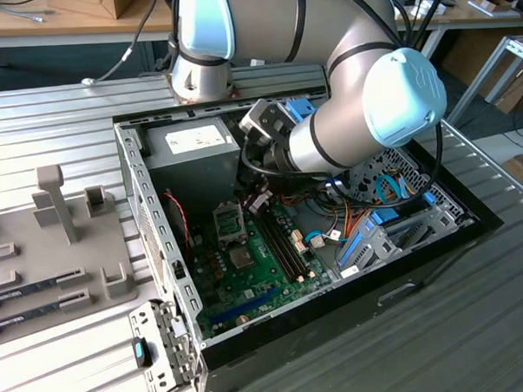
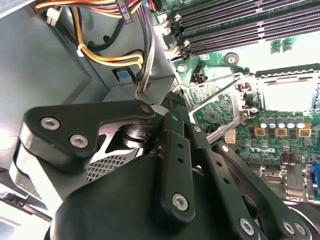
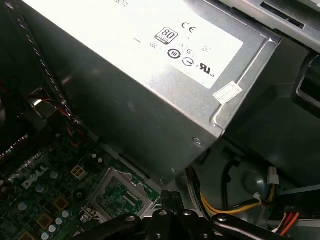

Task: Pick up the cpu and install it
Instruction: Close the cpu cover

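Observation:
My gripper (image 1: 256, 203) hangs inside the open computer case (image 1: 155, 244), just above the green motherboard (image 1: 248, 275) and close to the silvery socket frame (image 1: 230, 222). In both wrist views its black fingers (image 2: 175, 145) run side by side and meet at the tips, so the gripper (image 2: 172, 97) (image 3: 170, 197) looks shut. The cpu is hidden: nothing shows between the fingertips. The socket (image 2: 287, 92) lies a short way off with its hinged lid (image 2: 220, 97) swung open and a pale grey square inside; I cannot tell what that square is.
The silver power supply (image 3: 150, 75) stands right beside the gripper, with bundled cables (image 2: 110, 55) next to it. Memory slots (image 2: 240, 25) run along the socket. Blue drive brackets (image 1: 376, 234) fill the case's right end. A grey fixture tray (image 1: 55, 248) lies at the exterior view's left.

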